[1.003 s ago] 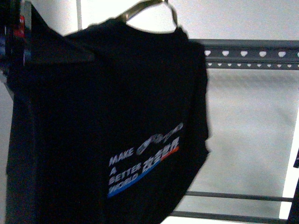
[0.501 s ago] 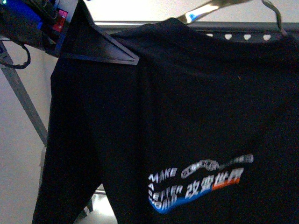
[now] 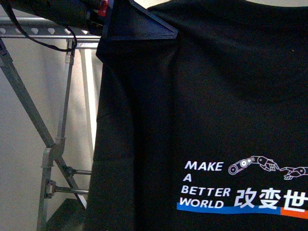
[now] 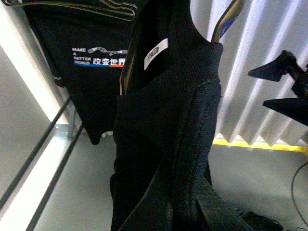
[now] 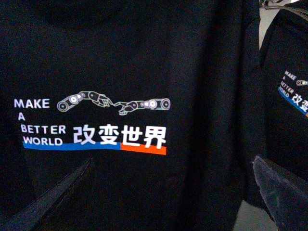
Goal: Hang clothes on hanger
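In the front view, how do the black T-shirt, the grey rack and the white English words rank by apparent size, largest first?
1. black T-shirt, filling most of the frame, because it is nearest the camera.
2. grey rack, only partly visible behind it.
3. white English words, a small print on the shirt.

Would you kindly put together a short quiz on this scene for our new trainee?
1. True or false: the T-shirt lies folded on the floor.
2. Which colours underline its print? A) blue and orange B) green and yellow C) red only
3. How many shirts bearing that print show in the right wrist view?
Key: 1 false, it hangs upright; 2 A; 3 two, counting the second shirt beside it.
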